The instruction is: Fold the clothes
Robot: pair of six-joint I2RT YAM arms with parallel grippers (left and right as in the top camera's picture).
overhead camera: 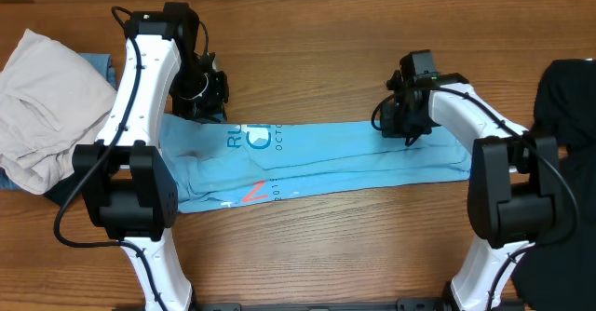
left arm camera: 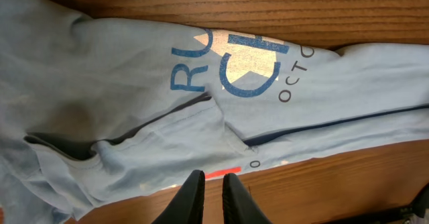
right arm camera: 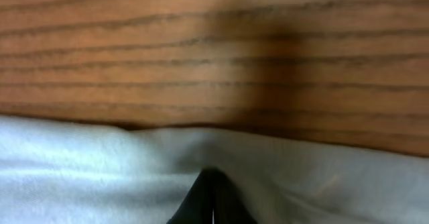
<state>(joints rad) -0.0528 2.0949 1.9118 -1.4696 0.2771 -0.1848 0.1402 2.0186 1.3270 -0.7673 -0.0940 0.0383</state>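
The light sky-blue T-shirt [overhead camera: 354,157] of the clothes lies as a long folded strip across the middle of the table, with lettering [overhead camera: 256,139] and a red-orange mark [overhead camera: 253,192] near its left end. My left gripper [overhead camera: 203,95] hangs above the strip's far left corner. In the left wrist view the T-shirt [left arm camera: 100,83] fills most of the frame, and my left gripper [left arm camera: 208,178] has its fingers nearly together with nothing between them. My right gripper [overhead camera: 407,129] sits at the strip's far edge toward the right. In its wrist view my right gripper [right arm camera: 213,176] is shut, tips low against the T-shirt [right arm camera: 80,163]; no cloth shows between them.
An off-white garment [overhead camera: 42,97] is heaped at the table's left end over a blue one [overhead camera: 93,64]. A black garment [overhead camera: 568,97] lies at the right edge. Bare wood [overhead camera: 326,246] shows in front of and behind the strip.
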